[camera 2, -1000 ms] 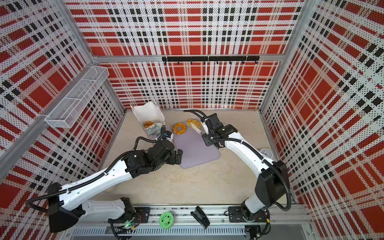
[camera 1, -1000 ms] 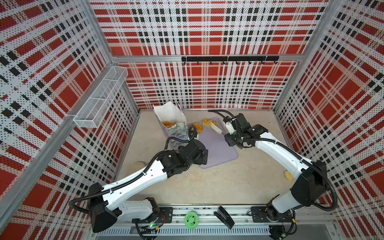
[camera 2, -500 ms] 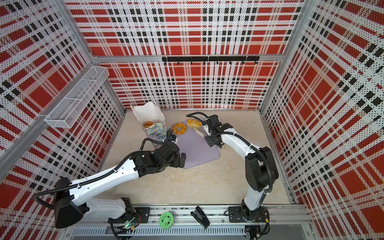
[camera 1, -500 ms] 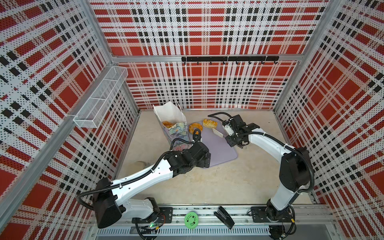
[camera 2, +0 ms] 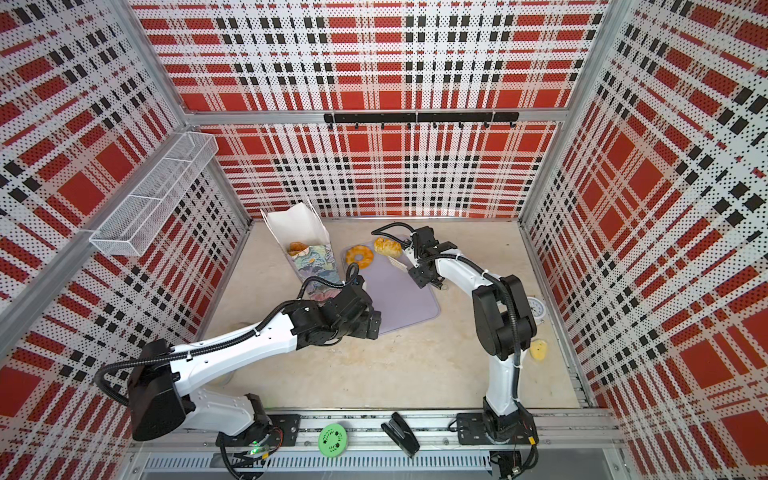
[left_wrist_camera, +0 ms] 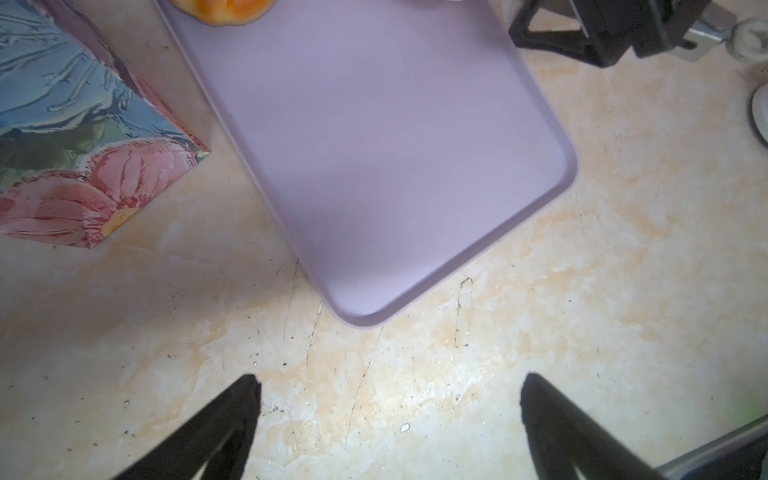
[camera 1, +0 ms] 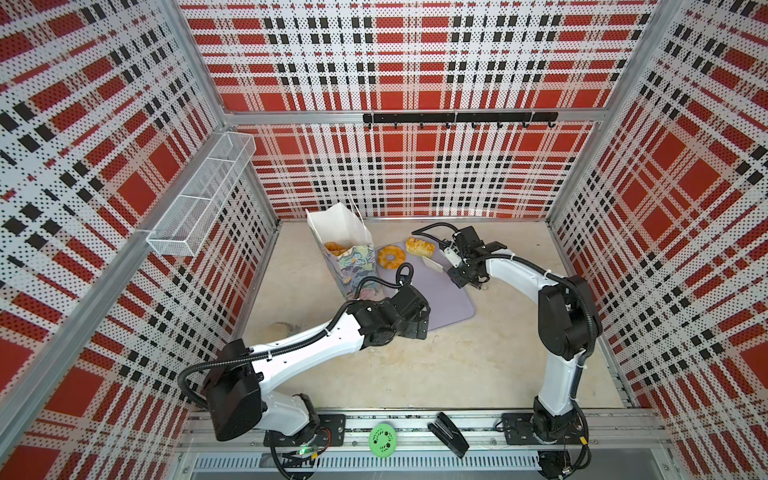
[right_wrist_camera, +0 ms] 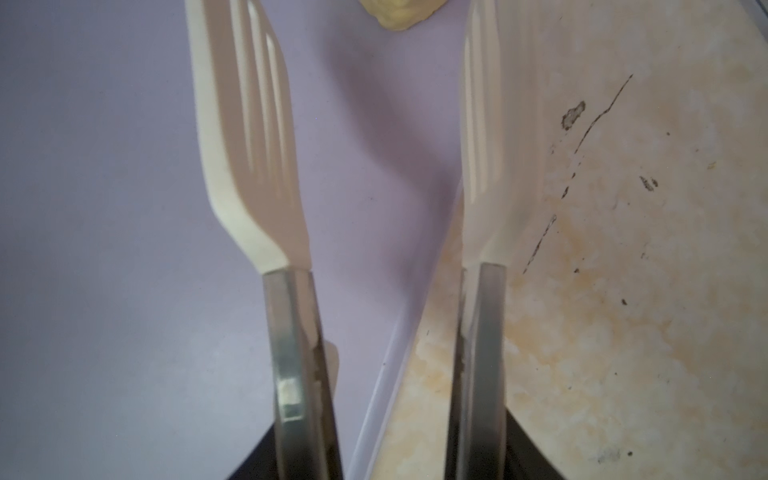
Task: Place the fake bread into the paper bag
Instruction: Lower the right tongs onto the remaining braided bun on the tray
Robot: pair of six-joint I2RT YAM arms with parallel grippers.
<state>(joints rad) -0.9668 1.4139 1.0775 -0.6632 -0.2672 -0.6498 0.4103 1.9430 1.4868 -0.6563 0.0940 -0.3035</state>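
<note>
The paper bag (camera 1: 345, 249) (camera 2: 307, 249) stands open at the back left, flowered outside (left_wrist_camera: 83, 124), with a golden piece of fake bread (camera 1: 334, 248) inside. A ring doughnut (camera 1: 390, 257) (camera 2: 360, 256) and a braided piece (camera 1: 419, 246) (camera 2: 387, 246) lie on the far end of the lilac tray (camera 1: 440, 299) (left_wrist_camera: 395, 145). My right gripper (camera 1: 465, 272) (right_wrist_camera: 386, 457) is shut on cream-tipped tongs (right_wrist_camera: 249, 145); their tips stand apart with nothing between them, just short of a yellow pastry (right_wrist_camera: 399, 14). My left gripper (left_wrist_camera: 388, 399) (camera 1: 419, 320) hangs open over the table by the tray's near corner.
A yellow piece (camera 2: 539, 349) lies on the table at the far right, near a white round dial (camera 2: 536, 309). A green disc (camera 1: 382, 440) and a black stapler (camera 1: 451, 434) rest on the front rail. A wire basket (camera 1: 199, 199) hangs on the left wall.
My left gripper has drawn back from the bag toward the tray's near corner. My right arm has folded its elbow upright while the tongs stay near the braided piece.
</note>
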